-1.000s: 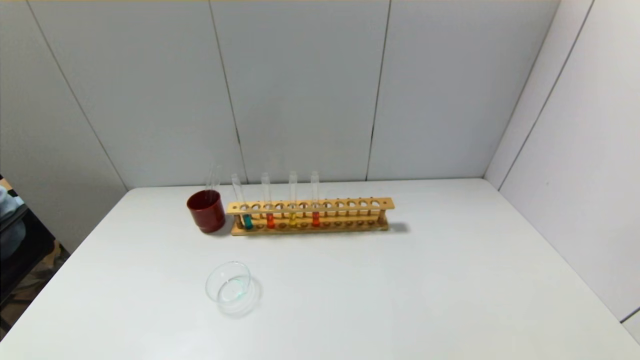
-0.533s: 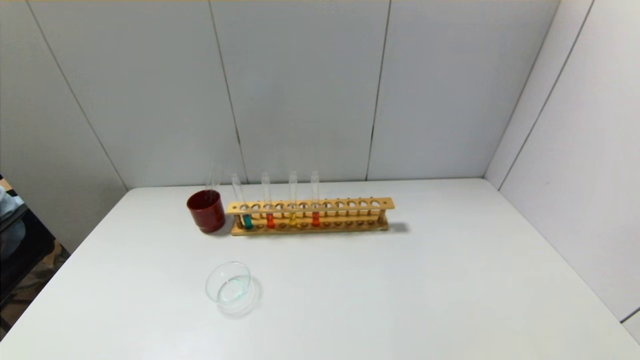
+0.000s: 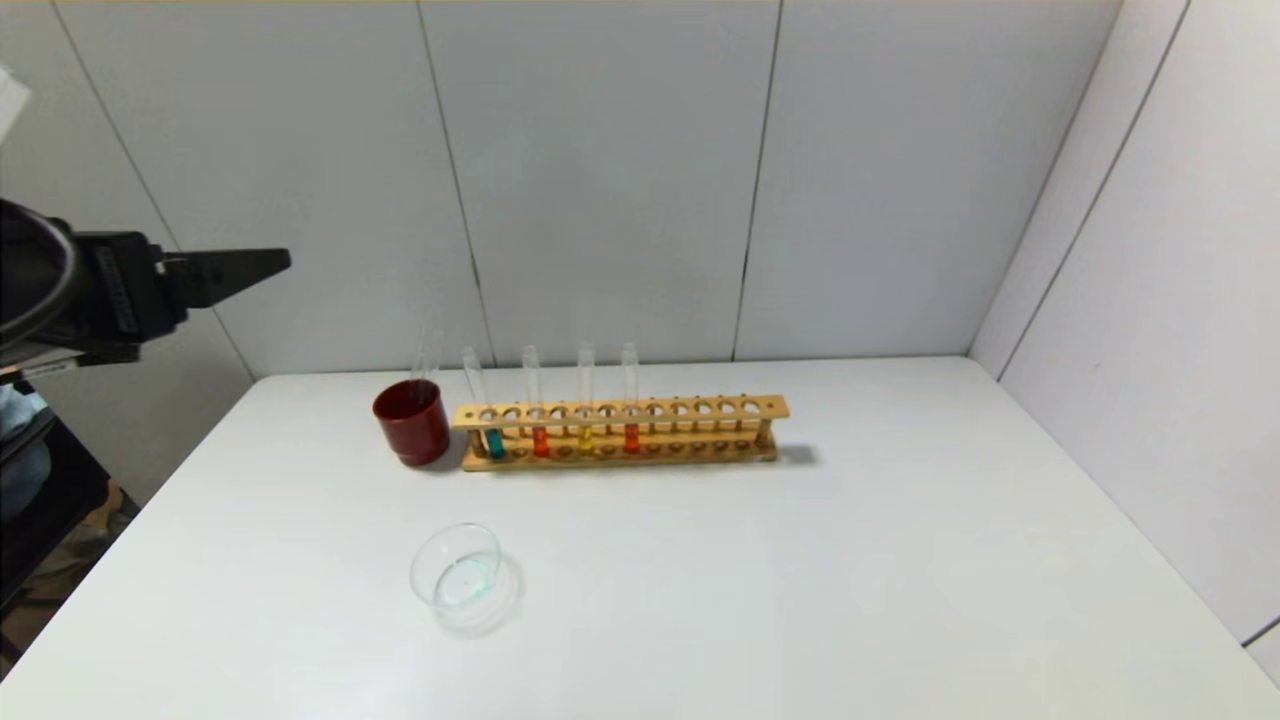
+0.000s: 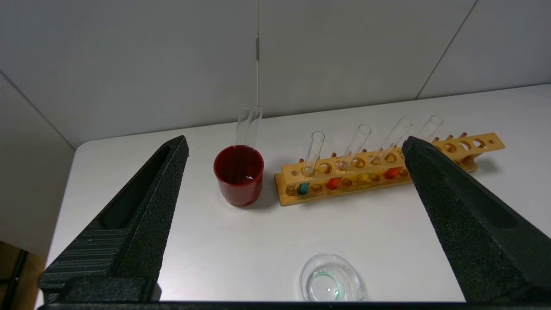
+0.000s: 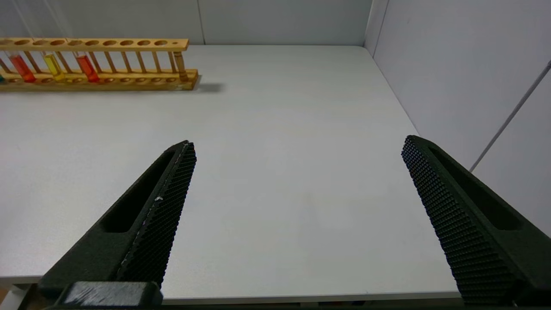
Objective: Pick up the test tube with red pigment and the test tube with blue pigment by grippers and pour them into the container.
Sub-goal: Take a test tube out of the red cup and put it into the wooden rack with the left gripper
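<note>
A wooden rack (image 3: 620, 410) stands at the back of the white table. It holds the blue-pigment tube (image 3: 494, 441) at its left end, a red-pigment tube (image 3: 540, 440), a yellow one (image 3: 585, 438) and a second red one (image 3: 631, 437). The clear glass container (image 3: 457, 575) sits in front, left of centre. My left gripper (image 3: 275, 264) is high at the far left, off the table, open and empty. Its wrist view (image 4: 296, 141) shows the blue tube (image 4: 303, 188), a red tube (image 4: 333, 183) and the container (image 4: 330, 282). My right gripper (image 5: 299, 142) is open and empty over the table's near right edge.
A dark red cup (image 3: 412, 422) with two bare clear tubes stands against the rack's left end. Grey walls close in the table at the back and the right. The rack's right half has unfilled holes (image 5: 129, 43).
My left gripper has come into the head view at the far left, raised high. The tubes, the rack, the cup and the dish have not moved.
</note>
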You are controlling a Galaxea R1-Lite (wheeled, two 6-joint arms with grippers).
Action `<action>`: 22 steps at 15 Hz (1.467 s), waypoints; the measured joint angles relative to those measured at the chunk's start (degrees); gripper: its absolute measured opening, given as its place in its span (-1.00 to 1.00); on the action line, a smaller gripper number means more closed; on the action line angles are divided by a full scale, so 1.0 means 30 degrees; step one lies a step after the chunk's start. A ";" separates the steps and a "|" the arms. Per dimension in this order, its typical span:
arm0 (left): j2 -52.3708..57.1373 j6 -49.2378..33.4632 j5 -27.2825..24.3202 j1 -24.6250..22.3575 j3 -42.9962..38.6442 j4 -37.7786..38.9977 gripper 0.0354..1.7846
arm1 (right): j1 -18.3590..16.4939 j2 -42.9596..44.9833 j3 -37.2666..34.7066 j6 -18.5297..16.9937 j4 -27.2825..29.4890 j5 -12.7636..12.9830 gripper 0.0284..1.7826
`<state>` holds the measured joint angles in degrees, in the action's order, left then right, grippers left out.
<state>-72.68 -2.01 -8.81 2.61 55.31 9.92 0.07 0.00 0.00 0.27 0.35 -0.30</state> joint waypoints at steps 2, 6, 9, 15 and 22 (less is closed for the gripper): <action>-0.1995 -0.0309 0.0000 0.0589 0.0175 0.1357 0.96 | -0.0008 0.0000 0.0000 0.0000 0.0000 0.0000 0.96; -0.5181 -0.0455 0.0073 0.1573 0.0114 0.3442 0.96 | 0.0000 0.0000 0.0000 0.0000 0.0000 0.0000 0.96; -0.7066 -0.0768 0.0211 0.1857 0.0033 0.4226 0.96 | 0.0000 0.0000 0.0000 0.0000 -0.0008 0.0000 0.96; -1.0252 -0.1577 0.0256 0.2365 -0.0293 0.6851 0.96 | -0.0008 0.0000 0.0000 -0.0008 -0.0008 -0.0008 0.96; -1.3064 -0.1443 0.0882 0.2686 0.0106 0.8627 0.96 | 0.0000 0.0000 0.0000 0.0008 -0.0008 -0.0008 0.96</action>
<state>-111.87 -6.34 -6.17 10.67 55.63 35.80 0.07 0.00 0.00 0.29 0.33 -0.33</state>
